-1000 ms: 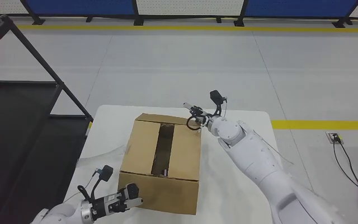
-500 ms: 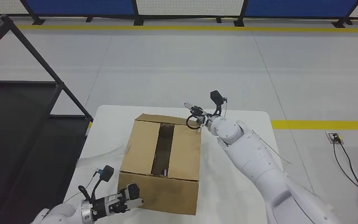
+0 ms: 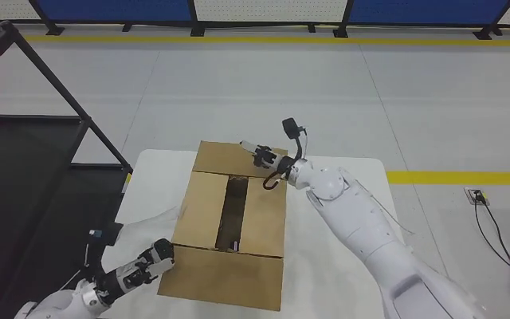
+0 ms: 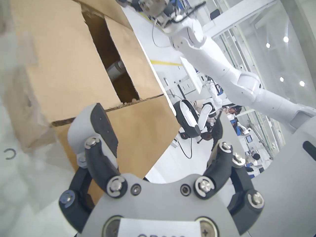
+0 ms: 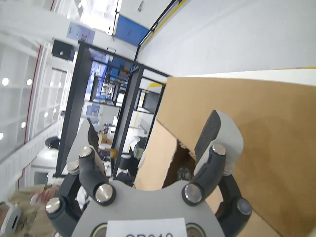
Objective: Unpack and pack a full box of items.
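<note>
A brown cardboard box stands on the white table. Its two long top flaps lie nearly flat, with a dark gap between them. A grey cylindrical item shows through that gap. The far end flap is tilted up. My right gripper hangs open over this flap, with the cardboard beside one finger. My left gripper is at the box's near left corner, open, with the near cardboard face between its fingers.
A black metal frame stands just off the table's left side. Bare tabletop lies to the right of the box and in a narrow strip on its left. Grey floor with a yellow line lies beyond.
My right gripper moved left and away, over the far end flap, which now stands up wider. My left gripper slid left to the near left corner of the box.
</note>
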Available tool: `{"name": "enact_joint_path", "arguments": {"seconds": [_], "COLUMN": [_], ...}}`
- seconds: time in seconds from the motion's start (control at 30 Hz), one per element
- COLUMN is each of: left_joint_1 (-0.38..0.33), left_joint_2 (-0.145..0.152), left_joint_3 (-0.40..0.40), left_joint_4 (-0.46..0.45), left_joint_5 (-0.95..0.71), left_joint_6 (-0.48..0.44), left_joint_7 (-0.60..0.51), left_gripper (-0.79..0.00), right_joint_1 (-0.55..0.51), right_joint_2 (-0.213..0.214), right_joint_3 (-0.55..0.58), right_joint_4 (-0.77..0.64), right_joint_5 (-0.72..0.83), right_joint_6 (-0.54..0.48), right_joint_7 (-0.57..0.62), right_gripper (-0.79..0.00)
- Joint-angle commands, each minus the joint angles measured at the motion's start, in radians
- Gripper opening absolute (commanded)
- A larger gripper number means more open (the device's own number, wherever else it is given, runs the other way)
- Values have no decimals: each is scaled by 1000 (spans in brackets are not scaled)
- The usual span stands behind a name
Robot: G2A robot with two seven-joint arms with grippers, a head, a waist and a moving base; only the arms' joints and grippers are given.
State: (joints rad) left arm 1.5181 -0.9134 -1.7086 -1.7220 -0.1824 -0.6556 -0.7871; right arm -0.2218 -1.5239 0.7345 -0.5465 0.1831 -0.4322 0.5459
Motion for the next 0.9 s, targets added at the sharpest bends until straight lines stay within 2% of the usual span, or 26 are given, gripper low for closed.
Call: {"name": "enact_joint_path", "arguments": {"seconds": [0.0,0.1,0.2,0.53,0.7,0.87], "left_joint_1": [7,5,1,1,-16,-44], "left_joint_2": [-1,-4,-7,-7,-12,-17], "left_joint_3": [-23,-33,-23,-21,11,50], "left_joint_4": [17,41,64,63,59,82], "left_joint_5": [3,21,32,30,46,107], "left_joint_6": [38,112,160,163,196,222], "left_joint_7": [48,123,152,154,167,203], "left_gripper": [0,0,0,0,0,0], "right_joint_1": [-5,-18,-19,-19,-52,-74], "right_joint_2": [8,16,26,26,24,9], "right_joint_3": [-12,-26,-45,-45,-38,-27], "right_joint_4": [-40,-96,-141,-141,-175,-162], "right_joint_5": [-53,-108,-181,-181,-187,-128], "right_joint_6": [0,31,78,78,130,152], "right_joint_7": [88,183,291,291,241,227], "right_gripper": [0,0,0,0,0,0]}}
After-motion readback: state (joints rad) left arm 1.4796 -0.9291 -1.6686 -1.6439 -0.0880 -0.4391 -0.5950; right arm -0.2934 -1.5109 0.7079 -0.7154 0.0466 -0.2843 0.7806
